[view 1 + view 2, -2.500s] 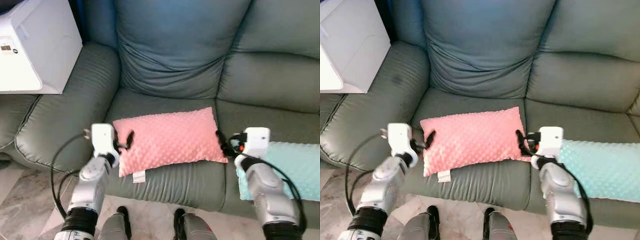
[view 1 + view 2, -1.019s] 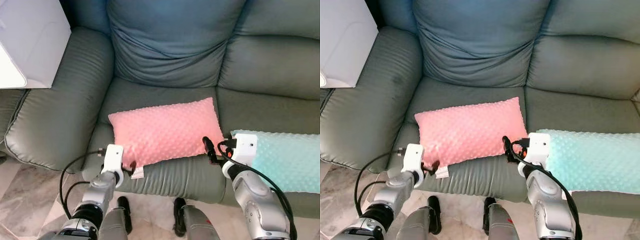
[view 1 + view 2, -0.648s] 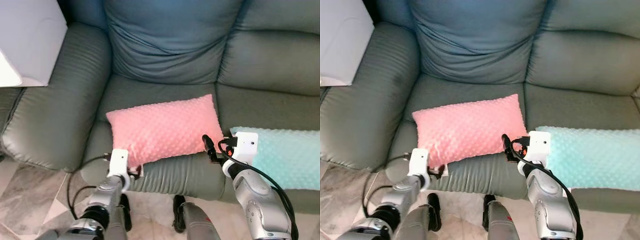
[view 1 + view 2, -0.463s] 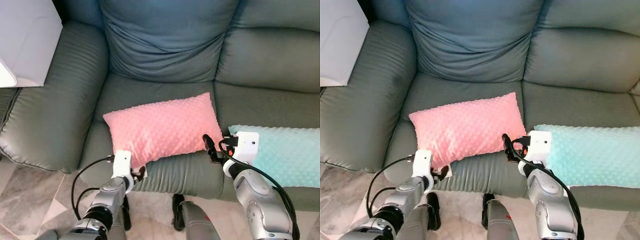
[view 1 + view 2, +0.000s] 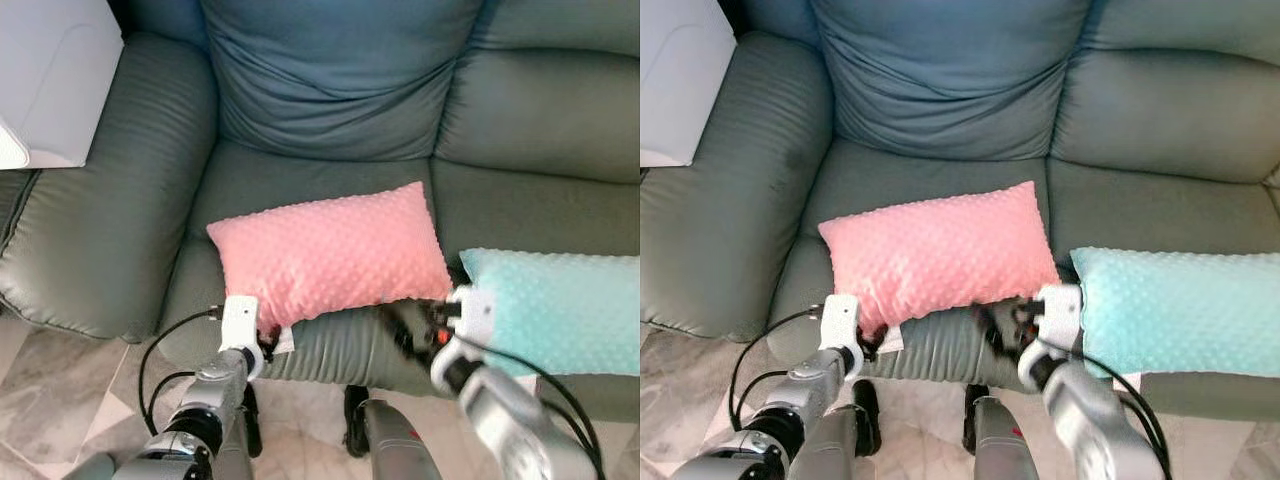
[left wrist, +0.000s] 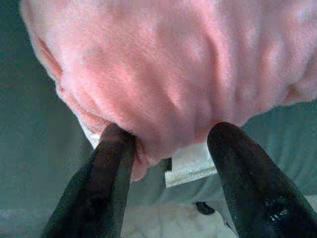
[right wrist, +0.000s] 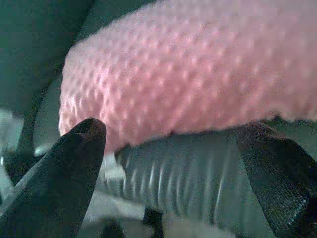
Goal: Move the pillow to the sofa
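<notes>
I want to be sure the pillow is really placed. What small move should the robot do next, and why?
Probably open the left gripper to let go of the pillow's corner. The pink pillow already lies on the sofa seat. The left gripper holds the pillow's near corner between its fingers, beside the white tag. The right gripper, open, sits at the seat's front edge, holding nothing.

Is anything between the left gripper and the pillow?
Nothing visible. The left gripper holds the pillow's near corner between its fingers. The pillow already lies on the sofa seat.
</notes>
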Controlling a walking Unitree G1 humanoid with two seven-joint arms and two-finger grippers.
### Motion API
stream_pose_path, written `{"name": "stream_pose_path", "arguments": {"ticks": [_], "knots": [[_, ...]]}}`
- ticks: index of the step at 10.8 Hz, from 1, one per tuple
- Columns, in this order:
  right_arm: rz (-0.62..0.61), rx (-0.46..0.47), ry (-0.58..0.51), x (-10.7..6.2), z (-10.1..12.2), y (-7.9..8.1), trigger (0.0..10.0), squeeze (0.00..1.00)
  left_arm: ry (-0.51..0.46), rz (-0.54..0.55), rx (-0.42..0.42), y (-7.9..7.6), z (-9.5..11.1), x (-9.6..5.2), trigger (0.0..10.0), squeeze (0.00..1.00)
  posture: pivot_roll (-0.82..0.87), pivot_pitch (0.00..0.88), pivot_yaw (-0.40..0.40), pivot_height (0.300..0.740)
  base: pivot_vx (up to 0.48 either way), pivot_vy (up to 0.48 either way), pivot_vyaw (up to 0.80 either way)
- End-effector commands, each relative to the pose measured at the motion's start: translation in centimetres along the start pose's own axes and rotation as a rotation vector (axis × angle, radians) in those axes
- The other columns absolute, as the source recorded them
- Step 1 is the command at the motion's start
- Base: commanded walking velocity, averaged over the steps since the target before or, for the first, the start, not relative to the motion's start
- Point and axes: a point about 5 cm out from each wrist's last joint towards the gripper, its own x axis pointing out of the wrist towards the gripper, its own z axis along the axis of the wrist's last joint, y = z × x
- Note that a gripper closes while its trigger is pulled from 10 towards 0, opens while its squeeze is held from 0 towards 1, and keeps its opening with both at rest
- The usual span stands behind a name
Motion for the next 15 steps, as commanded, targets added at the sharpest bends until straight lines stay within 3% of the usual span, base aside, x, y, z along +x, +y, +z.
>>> {"name": "stream_pose_path", "arguments": {"ticks": [1, 5, 15], "knots": [[0.005, 0.012, 0.029, -0.7, -0.5, 0.0, 10.0, 0.0, 0.037, 0.015, -0.006, 0.2, -1.4, -0.3, 0.0, 0.0, -0.21, 0.417, -0.02, 0.74, 0.0, 0.0, 0.0], [0.004, 0.004, 0.06, -1.2, -0.5, 0.1, 10.0, 0.0, -0.062, 0.108, 0.052, 1.5, 0.3, -0.2, 0.0, 0.0, -0.22, 0.407, -0.025, 0.74, 0.0, 0.0, 0.0], [0.003, -0.006, 0.058, -1.0, -0.6, 0.1, 10.0, 0.0, -0.079, 0.241, 0.121, 3.1, 0.9, -0.4, 0.0, 0.0, -0.21, 0.405, -0.023, 0.74, 0.0, 0.0, 0.0]]}}
